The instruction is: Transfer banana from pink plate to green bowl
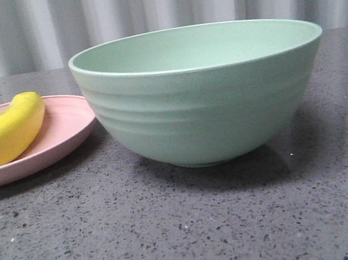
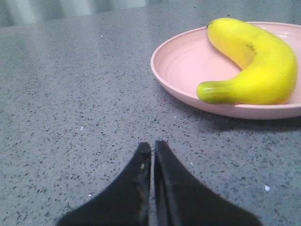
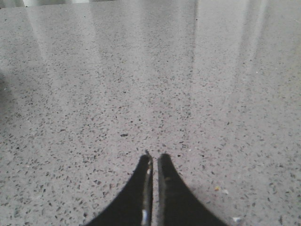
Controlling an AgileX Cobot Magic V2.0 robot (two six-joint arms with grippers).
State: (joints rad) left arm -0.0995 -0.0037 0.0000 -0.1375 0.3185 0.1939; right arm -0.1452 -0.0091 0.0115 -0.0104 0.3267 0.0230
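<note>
The yellow banana [image 1: 7,131] lies on the pink plate [image 1: 65,134] at the left of the front view. The large mint-green bowl [image 1: 201,94] stands beside the plate in the middle and is empty as far as I can see. In the left wrist view the banana [image 2: 258,66] rests on the plate [image 2: 183,66], its green stem end toward me. My left gripper [image 2: 153,146] is shut and empty, low over the table a short way from the plate. My right gripper [image 3: 154,157] is shut and empty over bare table. Neither gripper shows in the front view.
The grey speckled table [image 1: 175,232] runs across all views. A pale curtain [image 1: 158,10] hangs behind the far edge.
</note>
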